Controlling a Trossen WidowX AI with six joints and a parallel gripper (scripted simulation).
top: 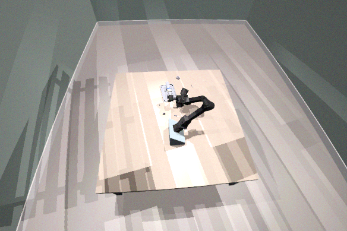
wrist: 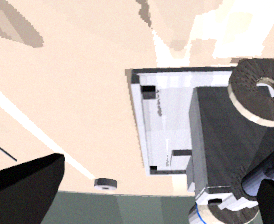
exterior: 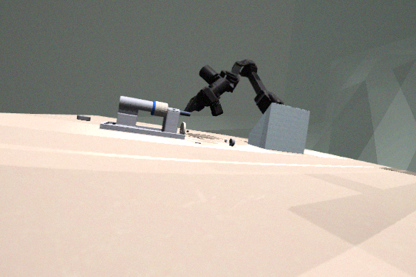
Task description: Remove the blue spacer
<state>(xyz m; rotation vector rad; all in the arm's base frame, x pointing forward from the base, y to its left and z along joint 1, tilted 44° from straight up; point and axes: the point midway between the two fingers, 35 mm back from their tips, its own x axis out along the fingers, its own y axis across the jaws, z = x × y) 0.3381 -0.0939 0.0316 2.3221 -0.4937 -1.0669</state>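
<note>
The large housing block (exterior: 127, 105) (top: 167, 84) stands on the tray-like base (exterior: 142, 130) (wrist: 140, 125). The blue spacer (exterior: 154, 107) sits on the shaft line against the housing's tube, with cream spacers (exterior: 162, 109) beside it, up to the smaller end block (exterior: 172, 120) (wrist: 228, 140). The shaft's dark end (exterior: 185, 113) (wrist: 262, 175) sticks out of that end block. My gripper (wrist: 164, 177) (exterior: 189, 109) is open and empty, close to the shaft end. In the wrist view the shaft end lies right beside the right finger. The spacers are mostly hidden there.
A pale-edged disc with a hole (wrist: 255, 95) (exterior: 183, 127) stands by the end block's side of the base. A grey ring (top: 177, 78) (exterior: 83, 118) (wrist: 105, 184) lies beyond the base. A small dark round part (exterior: 232, 142) lies between fixture and the arm's blue-grey stand (exterior: 285, 129) (top: 176, 137).
</note>
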